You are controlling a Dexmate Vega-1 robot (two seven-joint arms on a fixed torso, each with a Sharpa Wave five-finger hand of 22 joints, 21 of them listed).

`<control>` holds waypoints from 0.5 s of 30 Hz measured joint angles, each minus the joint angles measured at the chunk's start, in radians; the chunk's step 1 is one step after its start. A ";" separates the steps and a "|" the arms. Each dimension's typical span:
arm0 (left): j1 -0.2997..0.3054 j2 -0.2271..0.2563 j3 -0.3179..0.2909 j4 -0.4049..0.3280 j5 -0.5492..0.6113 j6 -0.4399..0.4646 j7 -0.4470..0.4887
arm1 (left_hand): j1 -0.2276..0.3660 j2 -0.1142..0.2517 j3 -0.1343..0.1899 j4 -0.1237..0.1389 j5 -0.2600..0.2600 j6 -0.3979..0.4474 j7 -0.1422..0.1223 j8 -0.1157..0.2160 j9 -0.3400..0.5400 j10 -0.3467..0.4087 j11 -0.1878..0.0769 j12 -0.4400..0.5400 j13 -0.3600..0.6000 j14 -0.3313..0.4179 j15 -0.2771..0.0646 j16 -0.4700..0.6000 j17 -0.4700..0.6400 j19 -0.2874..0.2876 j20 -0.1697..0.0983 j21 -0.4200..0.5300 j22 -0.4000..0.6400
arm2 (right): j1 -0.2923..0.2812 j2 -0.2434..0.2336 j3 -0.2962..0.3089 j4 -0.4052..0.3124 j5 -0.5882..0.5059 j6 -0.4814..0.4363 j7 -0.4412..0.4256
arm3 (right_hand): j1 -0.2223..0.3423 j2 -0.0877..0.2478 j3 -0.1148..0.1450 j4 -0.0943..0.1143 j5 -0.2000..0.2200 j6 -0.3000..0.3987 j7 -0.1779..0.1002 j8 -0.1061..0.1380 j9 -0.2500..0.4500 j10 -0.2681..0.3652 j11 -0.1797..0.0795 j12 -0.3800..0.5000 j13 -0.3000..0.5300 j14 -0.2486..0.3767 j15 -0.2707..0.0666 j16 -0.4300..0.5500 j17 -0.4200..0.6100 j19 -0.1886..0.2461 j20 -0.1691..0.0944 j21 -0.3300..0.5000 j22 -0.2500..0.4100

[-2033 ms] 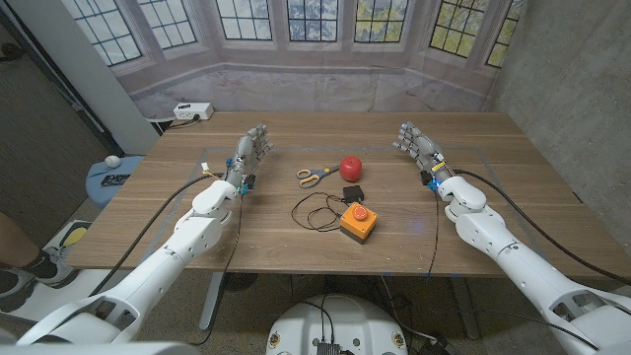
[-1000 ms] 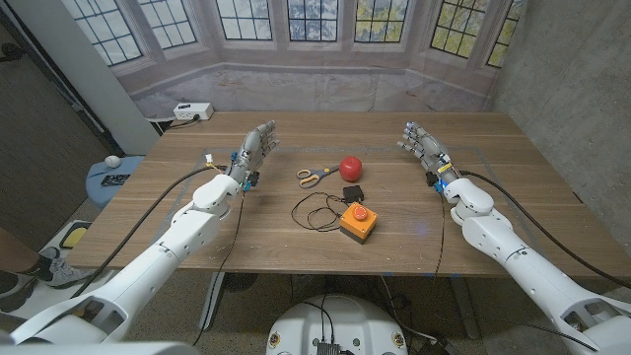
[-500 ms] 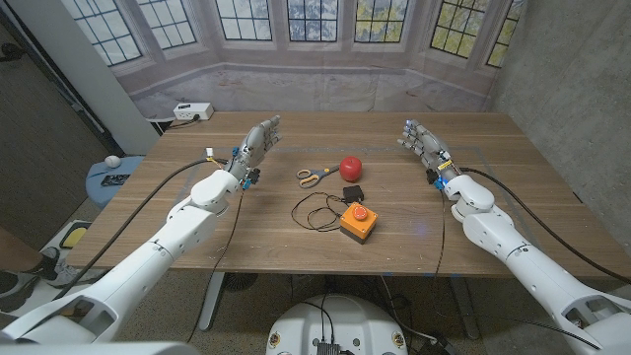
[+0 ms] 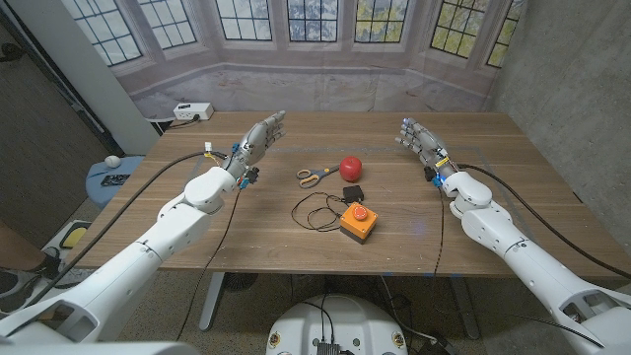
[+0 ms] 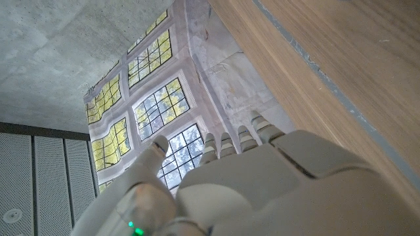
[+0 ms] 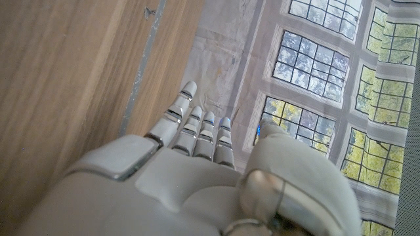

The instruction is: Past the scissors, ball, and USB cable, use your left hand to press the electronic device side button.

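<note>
Left hand (image 4: 258, 140) was released, fingers apart, near the desk's far-left edge; it needed to reach past scissors (image 4: 313, 177), ball (image 4: 351, 166) and cable (image 4: 317, 210) to the orange device (image 4: 359, 223) mid-desk toward the near edge, then press its side squarely.

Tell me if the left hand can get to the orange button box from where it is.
Probably yes. The left hand is raised and holds nothing. The orange button box sits beyond the scissors and black cable, which are low enough to pass over.

bay windows (image 4: 296, 20); wooden table (image 4: 296, 242)
</note>
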 measured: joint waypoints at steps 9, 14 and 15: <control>0.015 0.044 -0.010 -0.055 0.033 0.007 -0.017 | 0.000 0.000 -0.003 -0.003 0.000 0.000 0.000 0.000 0.000 0.000 0.000 0.000 0.000 0.000 0.000 0.000 0.000 0.000 0.000 0.000 0.000 | 0.011 -0.005 0.000 0.007 -0.001 -0.003 0.005 | 0.000 0.000 -0.003 -0.008 0.000 -0.004 0.004 0.000 0.000 -0.007 0.000 0.000 0.000 -0.004 0.004 0.008 0.000 0.000 0.000 -0.006 0.000; 0.018 0.080 -0.013 -0.096 0.059 0.013 -0.028 | 0.000 0.000 -0.003 -0.003 0.000 -0.005 -0.005 0.000 0.000 0.000 0.000 0.000 0.000 -0.004 0.004 0.000 0.000 0.005 0.005 0.000 0.000 | 0.014 -0.009 0.002 0.010 -0.001 -0.003 0.010 | 0.000 0.000 -0.002 -0.009 0.000 -0.004 0.004 0.000 0.000 -0.007 0.000 0.000 0.000 -0.007 0.007 0.008 0.000 0.000 0.000 -0.006 0.000; 0.018 0.080 -0.013 -0.096 0.064 0.014 -0.031 | 0.000 0.000 -0.003 -0.003 0.000 -0.005 -0.005 0.000 0.000 0.000 0.000 0.000 0.000 -0.006 0.005 0.000 0.000 0.005 0.005 0.000 0.000 | 0.015 -0.009 0.003 0.011 -0.001 -0.003 0.010 | 0.000 0.000 0.001 -0.012 0.000 -0.004 0.004 0.000 0.000 -0.007 0.000 0.000 0.000 -0.007 0.007 0.008 0.000 0.000 0.000 -0.006 0.000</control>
